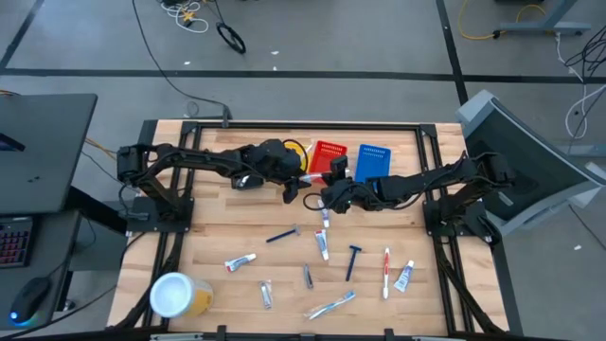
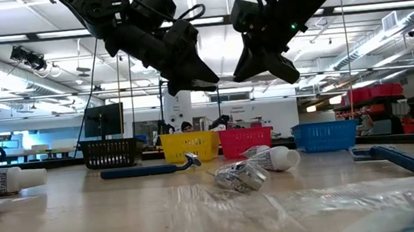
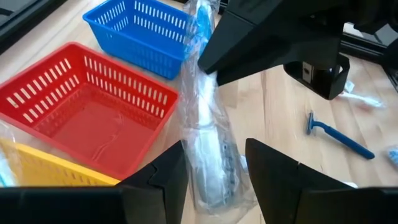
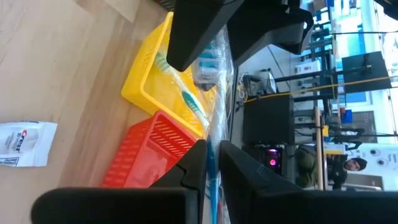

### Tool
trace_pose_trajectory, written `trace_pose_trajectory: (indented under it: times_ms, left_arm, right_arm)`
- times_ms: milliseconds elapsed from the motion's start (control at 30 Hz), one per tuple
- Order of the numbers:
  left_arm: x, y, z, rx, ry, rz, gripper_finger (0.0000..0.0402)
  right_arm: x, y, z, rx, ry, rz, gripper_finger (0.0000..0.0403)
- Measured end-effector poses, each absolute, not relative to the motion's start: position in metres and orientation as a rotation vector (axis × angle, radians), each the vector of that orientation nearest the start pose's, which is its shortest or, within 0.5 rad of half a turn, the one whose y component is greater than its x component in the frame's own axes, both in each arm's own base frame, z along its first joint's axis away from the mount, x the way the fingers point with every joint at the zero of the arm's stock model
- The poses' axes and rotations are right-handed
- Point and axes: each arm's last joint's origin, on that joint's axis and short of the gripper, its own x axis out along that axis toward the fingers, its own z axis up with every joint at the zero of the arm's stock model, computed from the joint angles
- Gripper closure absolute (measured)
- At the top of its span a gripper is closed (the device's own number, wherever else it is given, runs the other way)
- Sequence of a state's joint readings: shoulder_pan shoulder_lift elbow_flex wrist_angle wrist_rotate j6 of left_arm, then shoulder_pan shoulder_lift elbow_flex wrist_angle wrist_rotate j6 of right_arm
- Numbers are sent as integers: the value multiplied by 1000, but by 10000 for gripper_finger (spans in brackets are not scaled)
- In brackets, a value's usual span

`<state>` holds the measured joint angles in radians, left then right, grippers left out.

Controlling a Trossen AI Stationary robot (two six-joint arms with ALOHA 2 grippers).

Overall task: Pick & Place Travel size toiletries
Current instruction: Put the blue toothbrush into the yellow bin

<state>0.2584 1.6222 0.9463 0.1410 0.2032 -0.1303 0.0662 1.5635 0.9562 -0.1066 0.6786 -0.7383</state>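
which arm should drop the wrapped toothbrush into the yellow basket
Probably the left. The right gripper pinches the wrapped toothbrush and the left gripper is still closing around it, but the left arm comes in beside the yellow basket, so the right could let go.

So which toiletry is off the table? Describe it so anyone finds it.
Find the red basket at the table's far edge. Just before it the left pincer and right pincer meet; the right grips a clear-wrapped toothbrush. It alone hangs in the air, above the wood.
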Motion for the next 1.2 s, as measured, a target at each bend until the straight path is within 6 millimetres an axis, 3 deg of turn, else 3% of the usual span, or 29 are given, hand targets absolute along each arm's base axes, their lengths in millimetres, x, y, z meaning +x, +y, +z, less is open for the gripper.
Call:
trace_pose_trajectory:
  times_ms: [433, 1200]
  left_arm:
    - [335, 83, 211, -250, 519, 91, 322]
    - [334, 85, 209, -241, 538, 158, 316]
  right_arm:
    - [323, 3, 218, -926, 861, -326, 359]
    - [324, -2, 218, -829, 825, -302, 359]
